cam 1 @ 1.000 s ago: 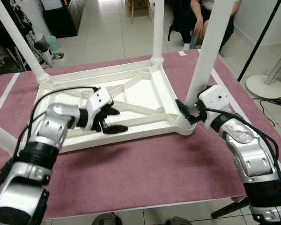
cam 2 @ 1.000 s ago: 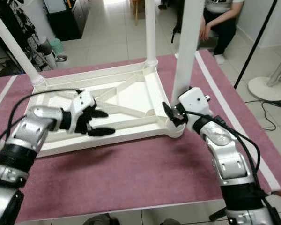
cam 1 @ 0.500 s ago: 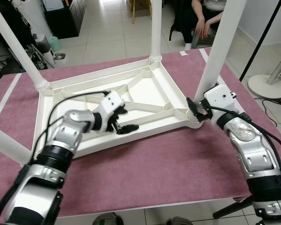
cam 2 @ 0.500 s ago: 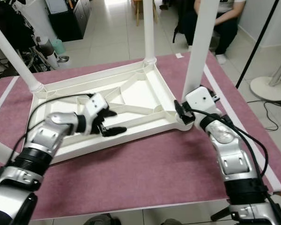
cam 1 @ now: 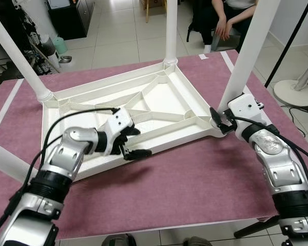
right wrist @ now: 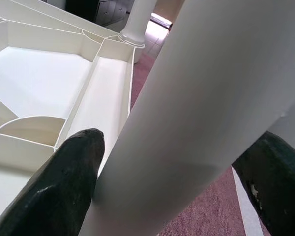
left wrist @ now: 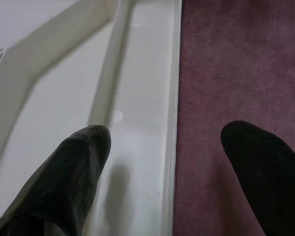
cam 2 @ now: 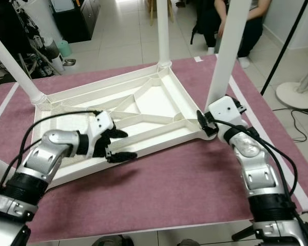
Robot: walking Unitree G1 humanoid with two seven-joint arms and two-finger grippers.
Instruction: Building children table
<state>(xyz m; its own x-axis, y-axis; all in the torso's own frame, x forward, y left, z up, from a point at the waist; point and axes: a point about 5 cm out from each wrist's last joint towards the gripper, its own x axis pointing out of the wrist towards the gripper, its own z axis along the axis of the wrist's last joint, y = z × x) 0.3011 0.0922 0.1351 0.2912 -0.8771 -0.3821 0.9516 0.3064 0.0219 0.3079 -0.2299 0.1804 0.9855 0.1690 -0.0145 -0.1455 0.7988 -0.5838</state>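
Now my right gripper (cam 1: pixel 219 120) hugs a white leg (cam 1: pixel 246 56) low down, one finger each side. My left gripper (cam 2: pixel 117 144) is wide open over the near edge of the upside-down table (cam 1: pixel 159 105) on the purple mat (cam 1: pixel 185 179). If I push crooked, the leg could pop out or tip. I see no words anywhere.

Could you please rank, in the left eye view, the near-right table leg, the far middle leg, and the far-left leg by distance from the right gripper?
From the right gripper:
1. Near-right table leg: held between its fingers, at the tabletop's right corner.
2. Far middle leg: at the far corner, farther back and to the left.
3. Far-left leg: across the tabletop, at its left corner.
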